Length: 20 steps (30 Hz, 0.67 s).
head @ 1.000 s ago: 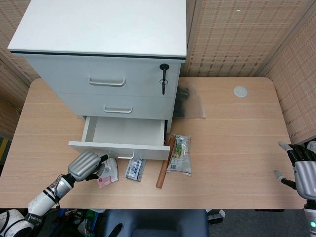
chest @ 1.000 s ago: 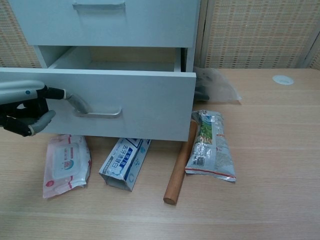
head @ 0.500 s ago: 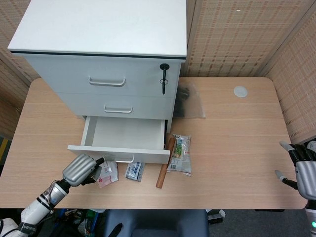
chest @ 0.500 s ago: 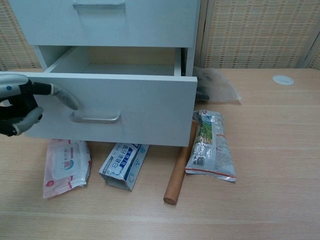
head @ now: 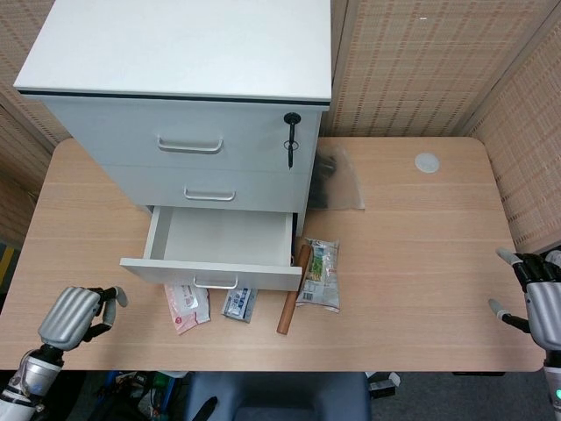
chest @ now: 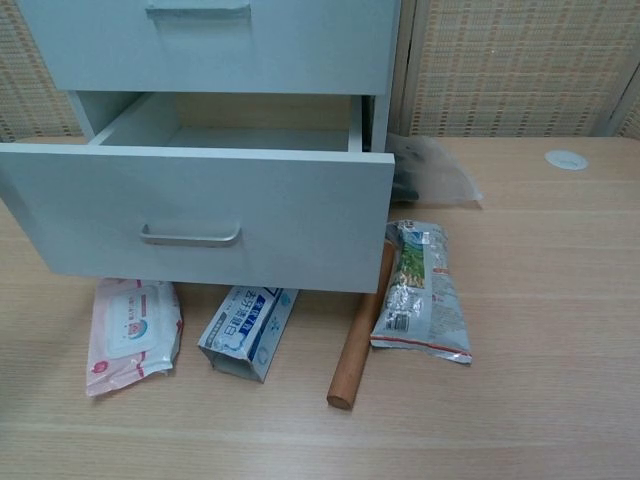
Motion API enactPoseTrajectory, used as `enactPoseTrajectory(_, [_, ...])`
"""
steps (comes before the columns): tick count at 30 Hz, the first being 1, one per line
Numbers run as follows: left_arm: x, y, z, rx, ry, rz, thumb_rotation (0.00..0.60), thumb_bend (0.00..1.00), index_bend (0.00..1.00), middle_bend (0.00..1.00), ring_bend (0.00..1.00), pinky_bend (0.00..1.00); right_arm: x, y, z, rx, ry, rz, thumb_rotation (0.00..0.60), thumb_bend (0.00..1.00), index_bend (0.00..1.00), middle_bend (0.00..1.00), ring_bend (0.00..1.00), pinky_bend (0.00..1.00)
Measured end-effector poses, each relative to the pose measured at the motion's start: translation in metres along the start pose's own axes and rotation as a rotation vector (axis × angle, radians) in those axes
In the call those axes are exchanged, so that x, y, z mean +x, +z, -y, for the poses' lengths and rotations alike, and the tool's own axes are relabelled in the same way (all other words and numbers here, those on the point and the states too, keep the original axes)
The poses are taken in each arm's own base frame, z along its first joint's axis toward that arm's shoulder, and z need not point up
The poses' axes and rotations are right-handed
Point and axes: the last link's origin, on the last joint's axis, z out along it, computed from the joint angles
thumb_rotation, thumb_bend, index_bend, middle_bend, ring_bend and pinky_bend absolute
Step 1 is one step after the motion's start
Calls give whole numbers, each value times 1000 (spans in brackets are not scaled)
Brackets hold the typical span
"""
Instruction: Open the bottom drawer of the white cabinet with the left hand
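The white cabinet (head: 188, 79) stands at the back left of the table. Its bottom drawer (head: 219, 250) is pulled out and looks empty inside; the chest view shows the drawer front (chest: 200, 215) and its metal handle (chest: 190, 237) with nothing on it. My left hand (head: 74, 314) is held above the table's front left edge, well away from the drawer, fingers curled in and holding nothing. My right hand (head: 539, 303) hangs at the far right edge with fingers spread and empty. Neither hand appears in the chest view.
Under and in front of the drawer lie a pink wipes pack (chest: 130, 330), a blue-white carton (chest: 248, 328), a wooden rolling pin (chest: 358, 335) and a snack bag (chest: 420, 292). A clear plastic bag (head: 337, 180) rests beside the cabinet. A white disc (head: 426, 162) lies at the back right.
My left hand let go of the drawer handle and drew back left and up to the table's front edge, leaving the chest view. The drawer stays pulled out.
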Motion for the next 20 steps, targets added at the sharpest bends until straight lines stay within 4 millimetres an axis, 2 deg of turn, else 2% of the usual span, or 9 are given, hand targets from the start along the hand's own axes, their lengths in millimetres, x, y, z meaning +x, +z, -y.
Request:
enactPoseTrajectory(3, [1,-12,22,105,45,-36,600,620,479,663,584,618,-3,2,1,12,22,17,600,148,203,262,187,244])
enactPoseTrajectory(5, [1,-17,35,164,79,-55,600,530,388,547,476,514,-6,3,2,27,31,31,600,149,203,262,187,244])
enactPoseTrajectory(8, [-1,-22,50,237,126,-68,600,392,217,309,258,275,-9,5,5,49,36,46,600,149,203,262,187,244])
enactPoseTrajectory(10, [-4,-21,55,263,146,-76,600,367,171,247,205,217,-11,6,7,60,42,54,600,149,203,262,187,244])
enactPoseTrajectory(20, [-3,-7,48,242,153,-158,600,361,156,228,194,193,-17,8,12,79,64,72,600,149,203,262,187,243])
